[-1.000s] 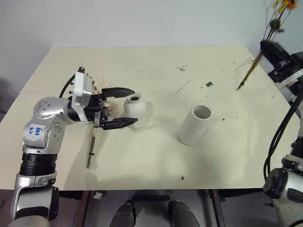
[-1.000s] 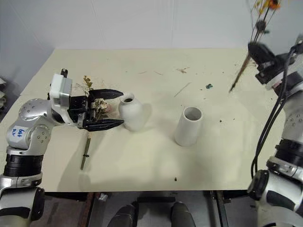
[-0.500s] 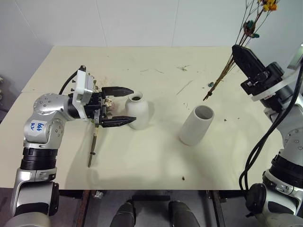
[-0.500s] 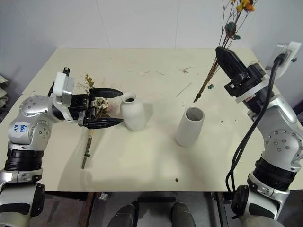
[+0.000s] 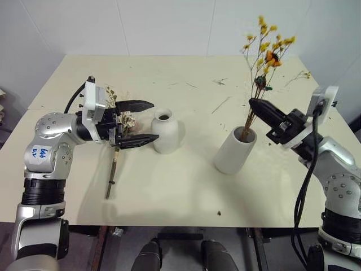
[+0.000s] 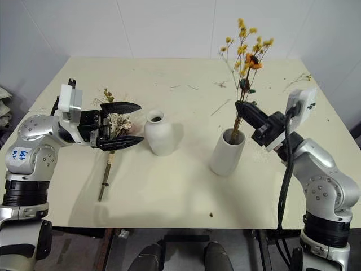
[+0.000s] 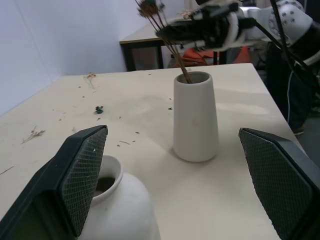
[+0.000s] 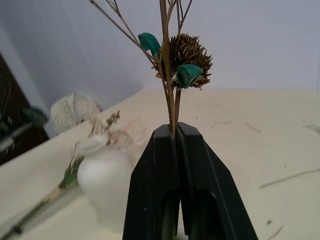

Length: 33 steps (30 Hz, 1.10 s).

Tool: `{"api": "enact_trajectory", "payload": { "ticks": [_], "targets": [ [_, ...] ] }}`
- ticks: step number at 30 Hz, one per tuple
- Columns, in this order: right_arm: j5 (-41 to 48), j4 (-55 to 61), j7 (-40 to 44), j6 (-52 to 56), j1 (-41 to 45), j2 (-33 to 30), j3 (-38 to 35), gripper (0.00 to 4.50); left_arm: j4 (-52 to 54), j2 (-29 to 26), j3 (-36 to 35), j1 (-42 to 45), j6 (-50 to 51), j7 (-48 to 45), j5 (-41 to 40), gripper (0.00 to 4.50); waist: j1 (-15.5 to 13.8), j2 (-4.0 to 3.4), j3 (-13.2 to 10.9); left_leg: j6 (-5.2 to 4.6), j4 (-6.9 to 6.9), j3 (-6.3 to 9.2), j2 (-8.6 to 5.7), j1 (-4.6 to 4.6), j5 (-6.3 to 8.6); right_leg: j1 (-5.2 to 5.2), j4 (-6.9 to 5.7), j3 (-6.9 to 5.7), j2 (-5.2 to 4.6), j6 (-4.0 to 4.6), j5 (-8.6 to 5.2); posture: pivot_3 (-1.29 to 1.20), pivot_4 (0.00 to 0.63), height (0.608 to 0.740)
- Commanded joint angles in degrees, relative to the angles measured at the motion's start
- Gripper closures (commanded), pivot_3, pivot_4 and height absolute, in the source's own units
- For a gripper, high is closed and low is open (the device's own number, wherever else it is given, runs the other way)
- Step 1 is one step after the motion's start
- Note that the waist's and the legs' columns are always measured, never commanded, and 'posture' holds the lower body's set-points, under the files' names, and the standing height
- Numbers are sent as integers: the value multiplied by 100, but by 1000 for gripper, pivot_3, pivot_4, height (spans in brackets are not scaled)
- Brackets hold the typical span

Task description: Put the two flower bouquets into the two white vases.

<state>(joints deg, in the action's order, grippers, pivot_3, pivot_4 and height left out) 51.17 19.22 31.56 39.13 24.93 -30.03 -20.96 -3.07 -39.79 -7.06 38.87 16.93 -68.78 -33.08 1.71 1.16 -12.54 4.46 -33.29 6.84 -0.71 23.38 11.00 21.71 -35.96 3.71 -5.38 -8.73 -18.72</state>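
The sparse yellow-orange bouquet (image 5: 265,53) stands nearly upright, my right gripper (image 5: 252,103) shut on its thin stems (image 8: 171,107). The stem ends reach into the mouth of the taller white cylinder vase (image 5: 232,152) at centre right. The short rounded white vase (image 5: 167,132) stands left of centre. My left gripper (image 5: 155,121) is open and level, its fingers (image 7: 80,170) on either side of that vase's left flank without touching. The bushy cream-and-pink bouquet (image 5: 127,119) lies flat on the table under the left gripper, its thick stem (image 5: 111,175) pointing toward the front edge.
Loose twigs and crumbs (image 5: 217,82) are scattered over the far half of the cream table (image 5: 180,197), with more twigs at the far right corner (image 5: 299,76). A wall runs along the table's back.
My right gripper came down and to the left with the yellow-orange bouquet, bringing the stem ends from above the table's right side into the tall vase's mouth. The left gripper stayed put.
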Motion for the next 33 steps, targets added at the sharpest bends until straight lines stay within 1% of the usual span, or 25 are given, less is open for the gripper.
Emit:
{"api": "enact_trajectory", "payload": {
  "ticks": [1, 3, 4, 6, 9, 10, 12, 13, 15, 17, 18, 20, 21, 23, 25, 27, 29, 33],
  "targets": [
    [-144, 317, 183, -373, -76, -163, -50, 3848, 93, -173, -236, -38, -128, 57, 62, 0, 1, 0, 0, 0, 0, 0, 0, 0, 0, 0, 0, 0, 0, 0, 0, 0, 150, 740],
    [-166, 359, 140, -453, -128, -241, -166, 3215, -156, -388, -308, 0, -226, -2, 207, 0, 10, 0, 0, 0, 0, 0, 1, 0, 0, 0, 0, 0, 1, 0, 0, 0, 150, 740],
    [-36, 401, 185, -387, -172, -308, -226, 2850, -288, -486, -341, 36, -283, -25, 270, 0, 12, 0, 0, 0, 1, 0, 2, -1, 0, 0, 0, 0, 2, 0, 0, 0, 150, 740],
    [-92, 417, 305, -445, -319, -503, -332, 2172, -617, -800, -370, 126, -278, -43, 450, 0, -1, 0, 0, 0, 4, 0, 2, -3, 0, 1, 0, 0, 2, 3, -2, 0, 150, 740],
    [-166, 378, 393, -527, -448, -706, -419, 1121, -950, -1129, -353, 207, -235, -94, 618, 0, -7, 0, 0, 0, 6, 1, 1, -1, 0, 0, 5, -4, 1, 5, -3, 0, 150, 740],
    [-236, 235, 612, -558, -483, -936, -502, 856, -1063, -1390, -237, 238, 43, 3, 824, 0, -7, 1, 0, 0, 6, 0, -1, 0, 0, 0, 6, -4, -1, 5, -3, 0, 150, 740],
    [-313, 4, 987, -604, -540, -1305, -608, 166, -1206, -1810, -38, 259, 494, 62, 1124, 0, 1, 1, 0, -1, 7, 0, -2, 1, 0, 1, 8, -4, -2, 5, -3, 0, 150, 740],
    [-377, -340, 1372, -629, -516, -1661, -695, 35, -1158, -2082, 85, 283, 1046, 79, 1192, 0, 8, 1, -1, -2, 8, 0, 0, 0, 1, 1, 8, -4, -1, 5, -3, 0, 150, 740],
    [-443, -889, 2112, -654, -482, -2276, -758, 35, -987, -2547, 392, 304, 2334, 89, 1232, 0, 11, 1, -2, -3, 10, -3, -2, 1, 2, 2, 10, -3, -2, 5, -4, 0, 150, 740],
    [-492, -1195, 2552, -685, -449, -2633, -709, 35, -829, -2806, 619, 331, 3209, 61, 1193, 0, 16, 1, -2, -10, 14, -4, 0, -1, 6, 1, 10, -3, -1, 9, -10, 0, 150, 740],
    [-501, -1384, 2948, -641, -472, -2889, -654, 35, -640, -2984, 835, 270, 3575, 73, 1293, 0, 19, 1, -2, -11, 16, -4, 1, -4, 7, 0, 8, -4, 0, 11, -14, 0, 150, 740],
    [-557, -1695, 3547, -574, -448, -3265, -517, 35, -313, -3208, 1136, 61, 3875, 51, 1443, 0, 25, 2, -3, -12, 21, -4, 6, -6, 8, 2, 1, -8, 2, 16, -24, 0, 150, 740],
    [-587, -1773, 3712, -585, -424, -3347, -461, 35, -220, -3255, 1204, -23, 3868, 39, 1485, 0, 24, 2, -3, -12, 23, -4, 6, -7, 8, 2, 1, -8, 2, 17, -27, 0, 150, 740],
    [-830, -2201, 4111, -861, -152, -3526, -229, 35, 263, -2947, 1162, -62, 4471, 509, 1386, 0, 21, 2, -4, -11, 23, -5, 8, -7, 11, 2, 1, -8, 2, 20, -31, 0, 150, 740],
    [-1012, -2492, 4326, -1007, 137, -3589, -28, 35, 644, -2539, 1133, -13, 5212, 1076, 1366, 0, 19, 2, -4, -10, 19, -6, 7, -5, 11, 2, 0, -9, 1, 19, -31, 0, 150, 740],
    [-1094, -2574, 4441, -1047, 350, -3549, 124, 35, 864, -2125, 1076, -29, 5622, 1468, 1347, 0, 17, 4, -5, -10, 12, -6, 5, -4, 12, 1, 0, -9, -1, 17, -30, 0, 150, 740],
    [-1116, -2570, 4520, -1030, 464, -3489, 216, 35, 996, -1827, 1024, -101, 5819, 1771, 1359, 0, 19, 4, -5, -10, 10, -5, 6, -2, 12, 1, -1, -10, 1, 16, -30, 0, 150, 740],
    [-996, -2244, 4582, -837, 405, -3381, 273, 35, 1097, -1645, 1210, -357, 5853, 2143, 1463, 0, 42, 6, -6, -2, 12, -6, 11, 6, 16, 18, -5, -9, 5, 17, -31, 0, 150, 740]
  ]
}}
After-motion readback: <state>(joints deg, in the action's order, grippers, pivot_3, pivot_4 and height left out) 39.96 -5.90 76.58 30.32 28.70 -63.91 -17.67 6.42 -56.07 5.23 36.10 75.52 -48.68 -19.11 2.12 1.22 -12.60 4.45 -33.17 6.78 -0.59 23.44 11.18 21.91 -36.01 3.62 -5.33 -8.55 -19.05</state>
